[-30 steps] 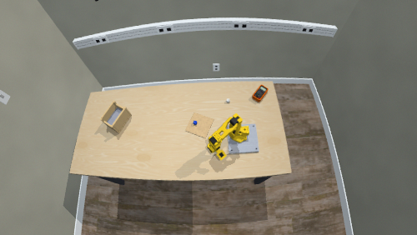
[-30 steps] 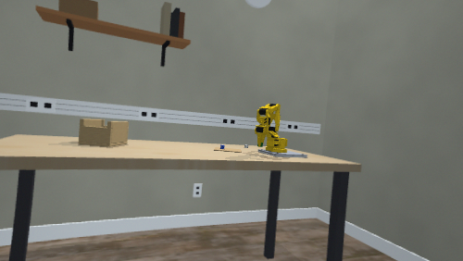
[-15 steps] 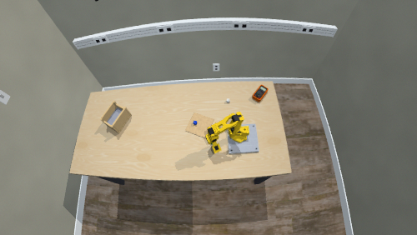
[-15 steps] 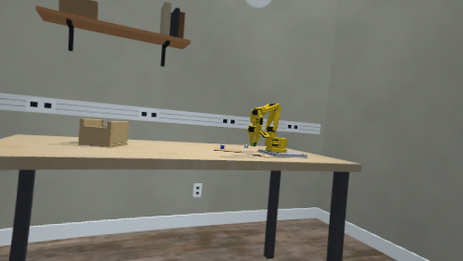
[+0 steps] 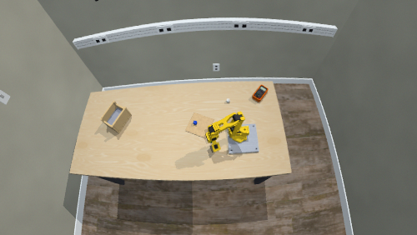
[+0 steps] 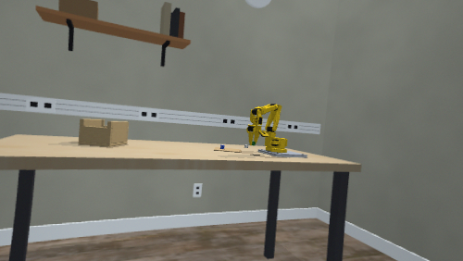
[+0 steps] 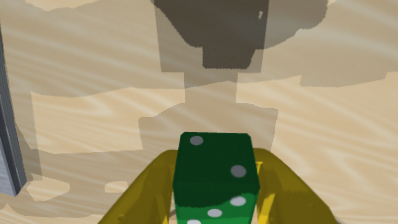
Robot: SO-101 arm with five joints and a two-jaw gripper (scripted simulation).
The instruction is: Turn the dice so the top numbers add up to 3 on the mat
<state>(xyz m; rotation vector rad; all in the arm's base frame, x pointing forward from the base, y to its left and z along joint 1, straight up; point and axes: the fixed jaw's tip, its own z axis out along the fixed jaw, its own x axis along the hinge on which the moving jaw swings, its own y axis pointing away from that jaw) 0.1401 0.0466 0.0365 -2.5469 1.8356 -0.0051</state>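
We see the yellow gripper (image 7: pixel 215 200) closed around a green die (image 7: pixel 216 170), held above the wooden table (image 5: pixel 146 137) just near of the tan mat (image 5: pixel 203 121). A blue die (image 5: pixel 194 122) rests on the mat. A white die (image 5: pixel 228 100) sits farther back, off the mat.

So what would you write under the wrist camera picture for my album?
The yellow gripper holds a green die above the wooden table.
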